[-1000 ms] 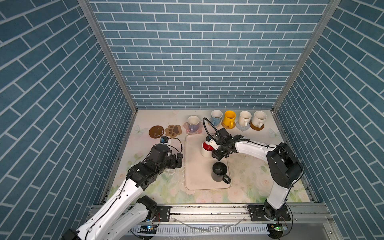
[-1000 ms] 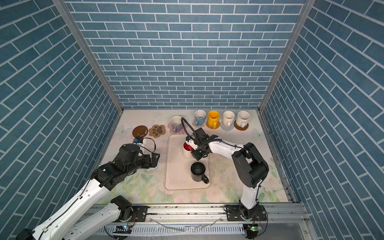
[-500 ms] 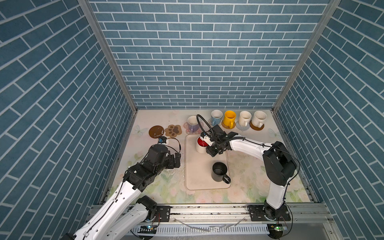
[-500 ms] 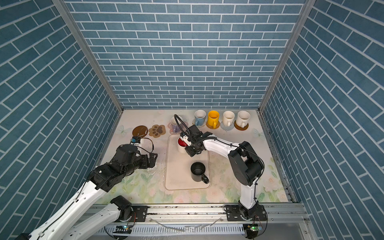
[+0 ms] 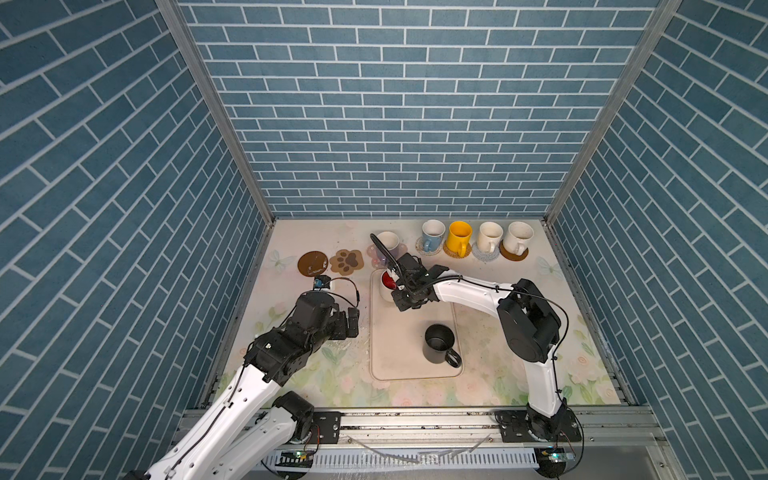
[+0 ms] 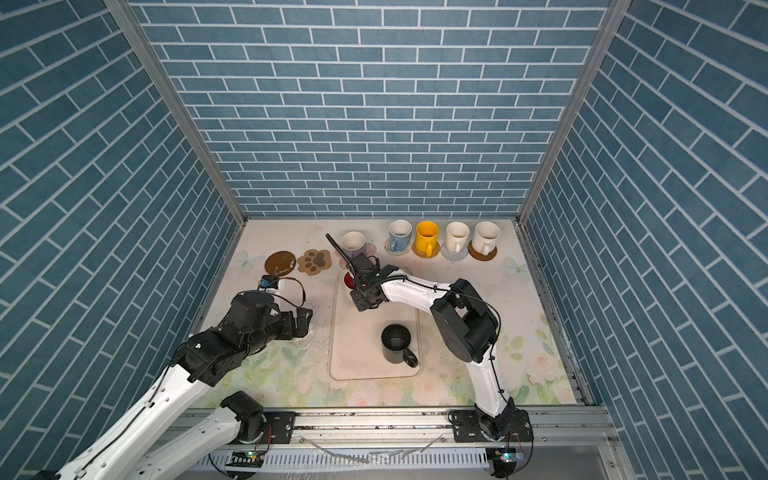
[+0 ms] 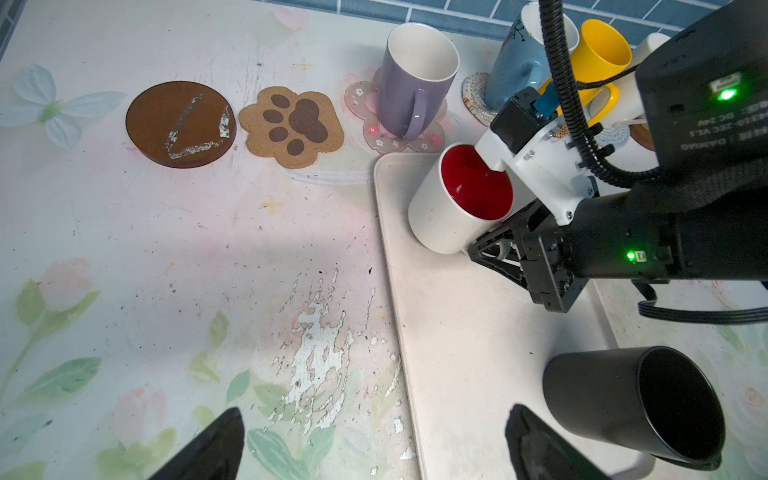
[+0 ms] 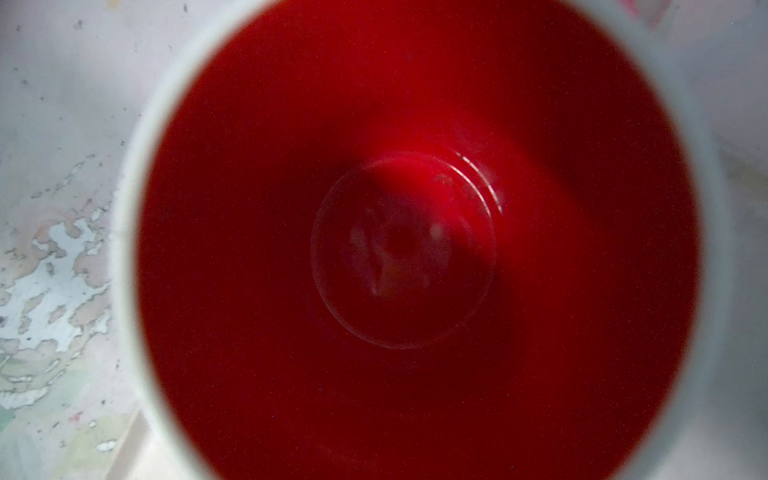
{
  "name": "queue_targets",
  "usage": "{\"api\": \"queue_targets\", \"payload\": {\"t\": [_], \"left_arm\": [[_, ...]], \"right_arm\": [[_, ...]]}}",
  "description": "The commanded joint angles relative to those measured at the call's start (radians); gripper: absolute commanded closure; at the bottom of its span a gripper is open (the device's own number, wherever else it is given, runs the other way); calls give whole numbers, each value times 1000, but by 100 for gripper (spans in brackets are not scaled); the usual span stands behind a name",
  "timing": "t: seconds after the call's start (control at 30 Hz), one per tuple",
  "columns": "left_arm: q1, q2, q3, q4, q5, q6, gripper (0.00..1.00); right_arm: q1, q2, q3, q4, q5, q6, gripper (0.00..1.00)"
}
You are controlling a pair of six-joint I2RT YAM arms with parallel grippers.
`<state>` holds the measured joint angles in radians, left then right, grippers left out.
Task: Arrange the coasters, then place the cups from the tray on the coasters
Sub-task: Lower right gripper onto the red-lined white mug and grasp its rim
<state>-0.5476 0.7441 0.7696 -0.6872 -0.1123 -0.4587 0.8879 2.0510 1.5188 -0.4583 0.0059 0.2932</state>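
Observation:
My right gripper (image 5: pixel 397 289) is shut on the white cup with red inside (image 5: pixel 385 281), holding it tilted over the far left corner of the cream tray (image 5: pixel 399 357). The red interior of the cup (image 8: pixel 415 249) fills the right wrist view and hides the jaws. A black cup (image 5: pixel 438 343) stands on the tray nearer the front. My left gripper (image 7: pixel 374 440) hangs open over the tablecloth left of the tray, with nothing between its fingers. A brown disc coaster (image 5: pixel 312 262) and a paw coaster (image 5: pixel 346 260) lie bare at the back left.
Along the back, a lavender cup (image 5: pixel 388 243) stands on a pink flower coaster (image 7: pixel 365 97). To its right, a light blue cup (image 5: pixel 432 235), a yellow cup (image 5: pixel 458 237) and two cream cups (image 5: pixel 489 236) (image 5: pixel 518 237) stand on coasters. Brick walls close three sides.
My right gripper has carried the red-inside cup left and back, from the tray's middle to its far left corner. The left arm has drawn back slightly, still open.

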Motion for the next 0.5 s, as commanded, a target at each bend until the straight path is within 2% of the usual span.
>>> {"api": "queue_targets", "payload": {"t": [0.0, 0.23, 0.47], "left_arm": [[-2, -16, -14, -20, -16, -4, 1], [-3, -30, -11, -33, -15, -5, 1], [-2, -38, -6, -44, -13, -5, 1]], "right_arm": [[14, 18, 63, -1, 18, 58, 83], [28, 3, 60, 2, -6, 75, 70], [43, -12, 42, 14, -37, 103, 62]]}}
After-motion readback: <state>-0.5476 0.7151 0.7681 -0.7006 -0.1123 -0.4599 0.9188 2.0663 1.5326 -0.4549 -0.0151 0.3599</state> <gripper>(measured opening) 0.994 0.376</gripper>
